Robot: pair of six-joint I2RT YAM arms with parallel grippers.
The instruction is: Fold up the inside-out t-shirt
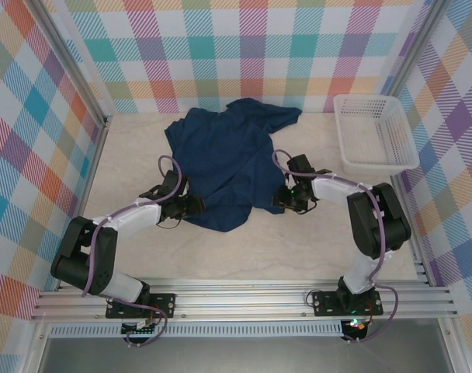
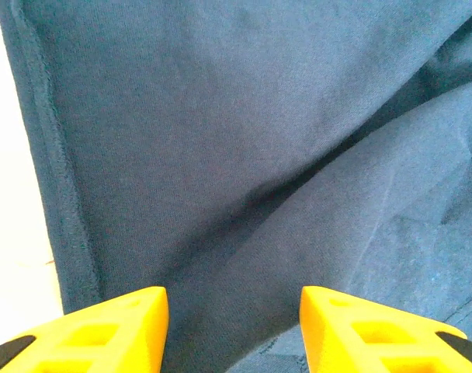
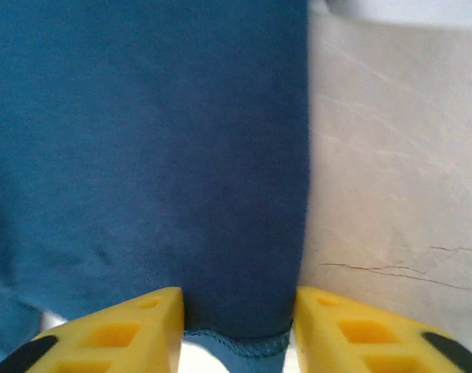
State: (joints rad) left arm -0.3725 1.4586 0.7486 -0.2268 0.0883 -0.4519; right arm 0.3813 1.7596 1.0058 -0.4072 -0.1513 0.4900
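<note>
1. As we look down from above, the dark navy soft cloth t-shirt (image 1: 228,155) lies rumpled at upper centre of the pale marbled table (image 1: 298,249), with the left gripper (image 1: 197,207) at its lower-left edge and the right gripper (image 1: 282,198) at its right edge.
2. From the left wrist we see yellow fingers (image 2: 104,334) spread and released, with creased shirt cloth between and above them.
3. From the right wrist we see yellow fingers (image 3: 119,334) parted and released, with the shirt's hemmed edge between them.

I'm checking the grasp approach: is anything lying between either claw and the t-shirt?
Nothing visible does. The left claw and right claw are both at the t-shirt, with navy cloth directly between their spread fingers. The white basket stands apart at the far right.
</note>
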